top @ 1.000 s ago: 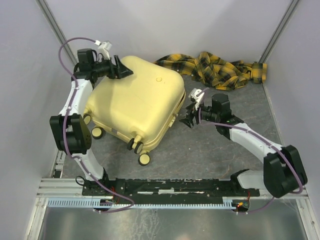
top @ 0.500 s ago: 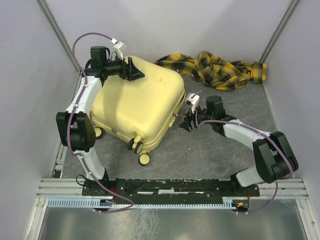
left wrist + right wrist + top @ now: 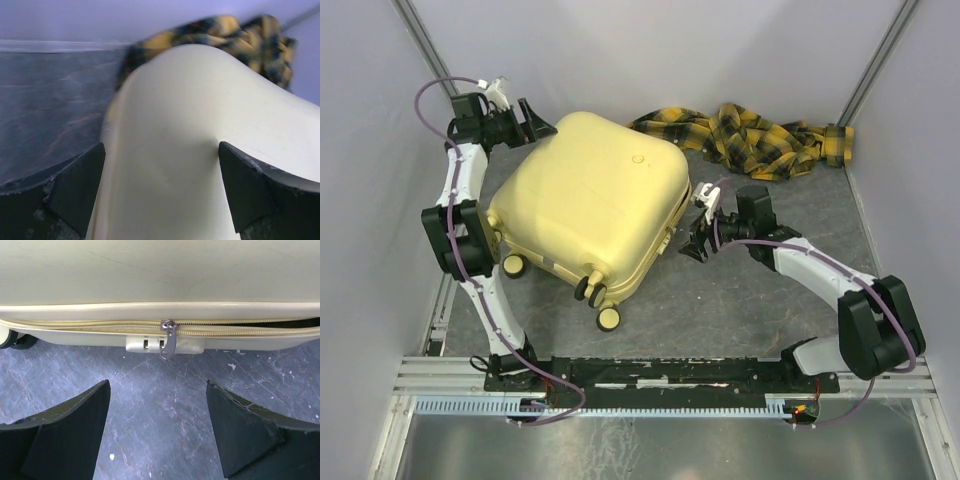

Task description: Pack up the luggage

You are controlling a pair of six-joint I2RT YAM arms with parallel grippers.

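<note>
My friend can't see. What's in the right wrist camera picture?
The zipper edge of the pale-yellow luggage fills the top, a metal zipper pull hanging over a small lock. Below, the right tool stands open, its dark fingers above the grey marbled table.

- My left claw point(image 3: 541, 122) sits at the far left corner of the luggage point(image 3: 590, 205), whose shell lies straight ahead of it.
- Beyond that shell, ahead of my left claw, lies the cloth point(image 3: 750, 135).
- My right claw point(image 3: 689, 236) is just beside the luggage's right side, apart from it.
- The zipper pull point(image 3: 169, 337) is straight ahead of my right claw.
- The wheels point(image 3: 608, 318) stick out from the luggage, left of my right claw.
</note>
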